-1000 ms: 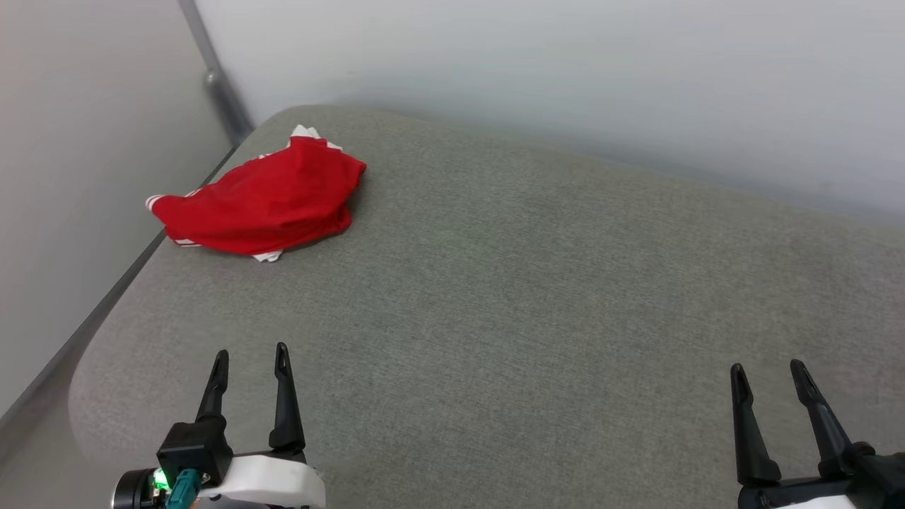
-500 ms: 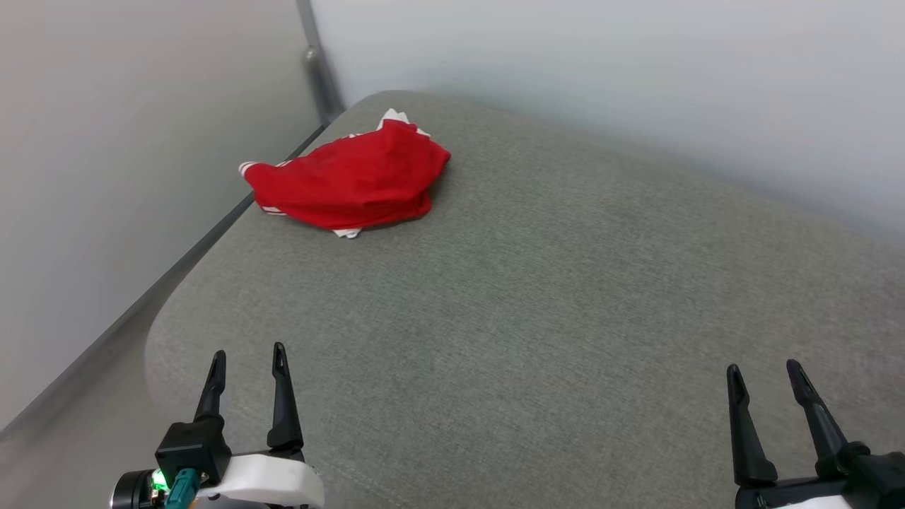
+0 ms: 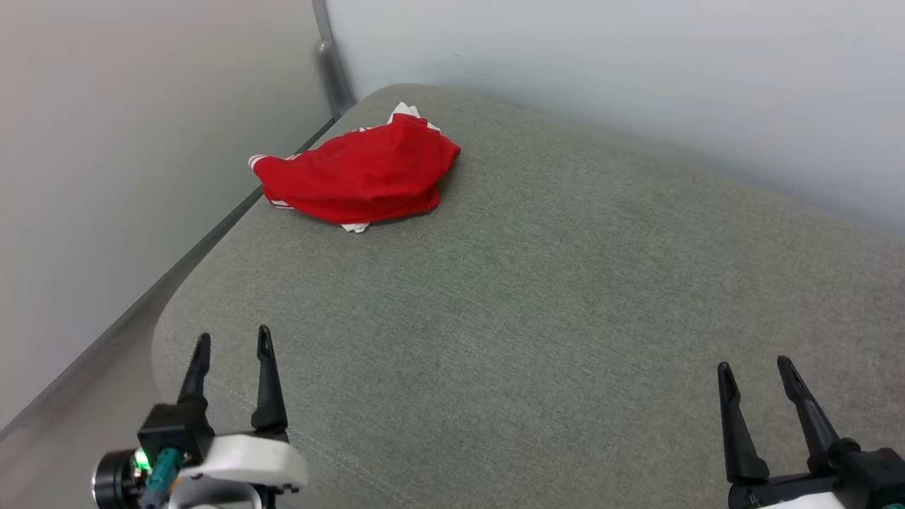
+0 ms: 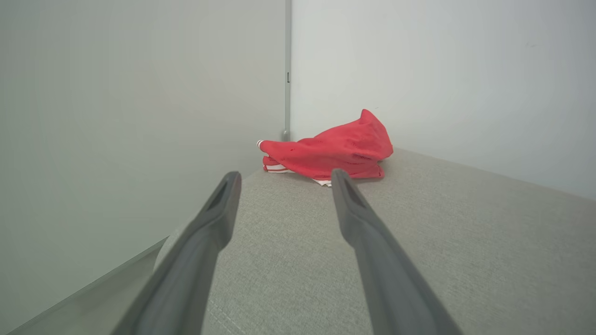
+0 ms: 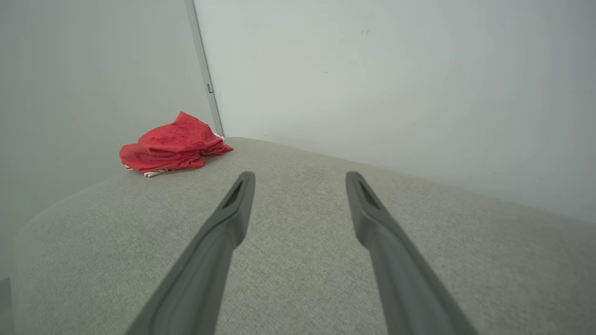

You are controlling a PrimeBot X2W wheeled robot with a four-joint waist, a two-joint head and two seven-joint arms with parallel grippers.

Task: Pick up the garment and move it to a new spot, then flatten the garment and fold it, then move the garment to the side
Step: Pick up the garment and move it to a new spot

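Head view swings toward the robot's left over the last second. The whole frame shifts, so the garment (image 3: 357, 177) sits nearer the middle than it did; the change is the camera's, not the cloth's. The heap keeps the same outline and the same place at the far left corner of the grey cushion (image 3: 537, 304), near the grey post (image 3: 332, 60) where the two walls meet.

Left gripper (image 3: 233, 334): fingers spread wide, nothing between them, over the cushion's near left edge; it sits slightly higher in the head view than half a second ago (arm or camera, cannot separate). Right gripper (image 3: 753, 364): likewise wide and empty, near right, well apart from the garment.

Judgement: the robot is orienting on its target — pick-up not yet begun, all later steps remain. In the left wrist view the garment lies straight ahead beyond the fingertips, so the left arm looks the likelier to reach.

Containers: none to log; the garment lies crumpled on the bare cushion, white trim showing at its edges
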